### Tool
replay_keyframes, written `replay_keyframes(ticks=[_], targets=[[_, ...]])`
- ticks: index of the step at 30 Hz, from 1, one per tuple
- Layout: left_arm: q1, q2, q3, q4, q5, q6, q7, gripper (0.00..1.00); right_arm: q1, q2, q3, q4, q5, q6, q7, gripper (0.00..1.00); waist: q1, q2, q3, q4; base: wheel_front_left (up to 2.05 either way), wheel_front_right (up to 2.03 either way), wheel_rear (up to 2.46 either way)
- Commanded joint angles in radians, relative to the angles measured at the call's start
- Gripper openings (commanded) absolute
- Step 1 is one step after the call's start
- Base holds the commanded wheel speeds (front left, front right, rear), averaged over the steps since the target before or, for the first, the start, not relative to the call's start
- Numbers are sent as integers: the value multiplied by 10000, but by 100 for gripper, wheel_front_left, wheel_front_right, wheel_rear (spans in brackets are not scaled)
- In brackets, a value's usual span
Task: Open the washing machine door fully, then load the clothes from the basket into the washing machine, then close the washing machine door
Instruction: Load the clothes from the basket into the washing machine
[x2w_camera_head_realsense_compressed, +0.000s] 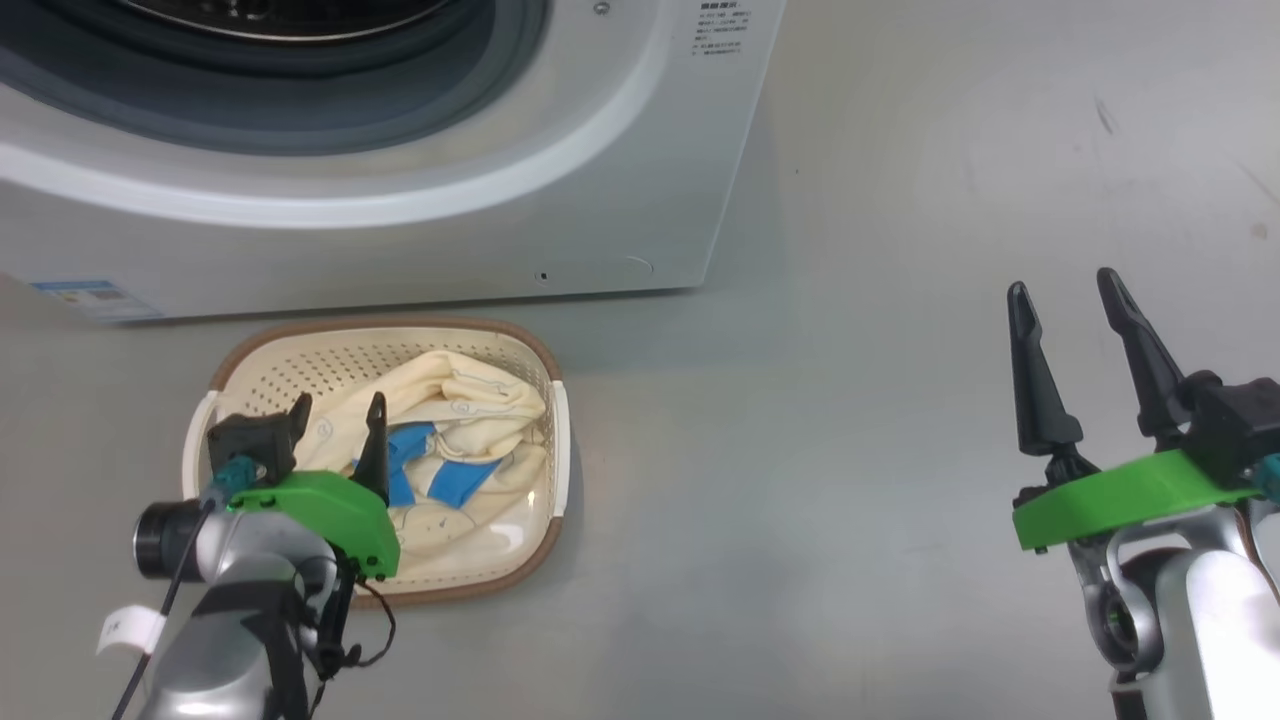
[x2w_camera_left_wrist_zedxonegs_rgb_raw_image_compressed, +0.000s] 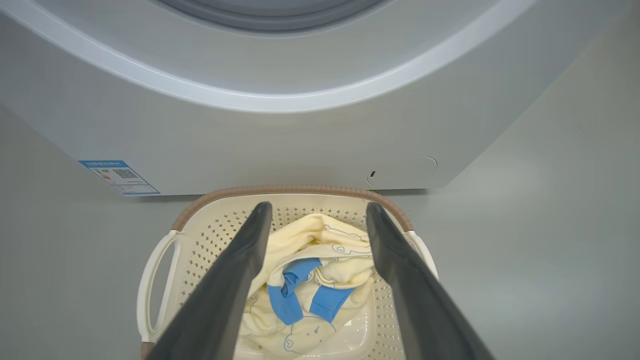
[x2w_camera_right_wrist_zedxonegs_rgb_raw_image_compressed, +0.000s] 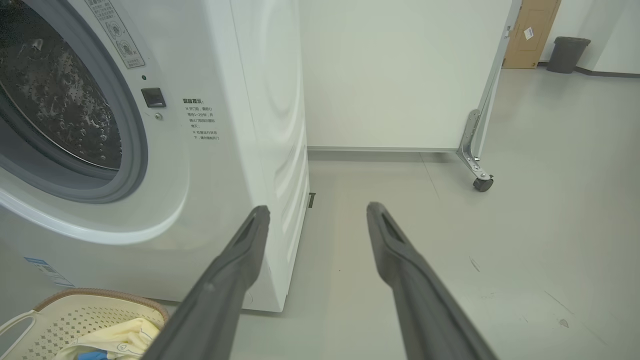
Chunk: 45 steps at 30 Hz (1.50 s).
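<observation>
The cream basket (x2w_camera_head_realsense_compressed: 535, 352) with a brown rim sits on the floor just before the white washing machine (x2w_camera_head_realsense_compressed: 560, 190). Inside it lie the pale yellow clothes (x2w_camera_head_realsense_compressed: 470, 400) with blue bands (x2w_camera_left_wrist_zedxonegs_rgb_raw_image_compressed: 300, 295). My left gripper (x2w_camera_head_realsense_compressed: 337, 411) hovers open above the basket's near left side, fingers (x2w_camera_left_wrist_zedxonegs_rgb_raw_image_compressed: 240, 270) framing the clothes with nothing held. My right gripper (x2w_camera_head_realsense_compressed: 1065, 290) stands open over bare floor far right of the basket. The drum opening (x2w_camera_right_wrist_zedxonegs_rgb_raw_image_compressed: 55, 105) with its grey gasket (x2w_camera_right_wrist_zedxonegs_rgb_raw_image_compressed: 131, 165) is uncovered; the door is out of view.
A blue energy sticker (x2w_camera_left_wrist_zedxonegs_rgb_raw_image_compressed: 119, 177) marks the machine's lower left corner. To the machine's right stands a white panel on a caster (x2w_camera_right_wrist_zedxonegs_rgb_raw_image_compressed: 483, 183). A dark bin (x2w_camera_right_wrist_zedxonegs_rgb_raw_image_compressed: 566, 54) and a wooden door (x2w_camera_right_wrist_zedxonegs_rgb_raw_image_compressed: 531, 30) lie far back. Grey floor (x2w_camera_head_realsense_compressed: 850, 480) spreads between my arms.
</observation>
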Motion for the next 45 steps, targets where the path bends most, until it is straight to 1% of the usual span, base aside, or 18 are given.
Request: replay_keyframes(ticks=[1, 7, 9, 12, 19, 27, 28, 36, 45], targets=[[-551, 234, 183, 204, -42, -81, 9, 100, -371, -116, 265, -256, 79, -29, -127, 100, -2, 0, 400, -212, 0, 0, 0], [-1616, 291, -376, 1775, -219, -226, 161, 100, -767, -116, 540, -208, 141, -29, -280, 100, -2, 0, 1277, -528, 0, 0, 0], [-1859, 237, -525, 2122, -541, -235, 352, 100, -910, -116, 662, -211, 136, -29, -309, 100, -2, 0, 1582, -635, 0, 0, 0], [-2167, 304, -854, 2392, -1101, -239, 584, 100, -1161, -116, 916, -166, 103, -29, -335, 100, -2, 0, 2049, -788, 0, 0, 0], [-2832, 747, -1673, 2420, -2543, -241, 1292, 100, -1774, -116, 1280, -188, 179, -29, -505, 100, -2, 0, 3250, -978, 0, 0, 0], [-3733, 1675, -2514, 2454, -3613, -242, 1949, 100, -2367, -116, 1675, -194, 241, -29, -696, 100, -2, 0, 4623, -1274, 0, 0, 0], [-3933, 1871, -2672, 2521, -3811, -242, 2077, 100, -2478, -116, 1780, -159, 245, -29, -746, 100, -2, 0, 4891, -1345, 0, 0, 0], [-4705, 2477, -3443, 2623, -4221, -243, 2270, 100, -2886, -116, 2131, -110, 309, -29, -918, 100, -2, 0, 5827, -1573, 0, 0, 0], [-5376, 2821, -4062, 2846, -4543, -243, 2417, 100, -3095, -116, 2391, -152, 405, -29, -1021, 100, -2, 0, 6531, -1826, 0, 0, 0]])
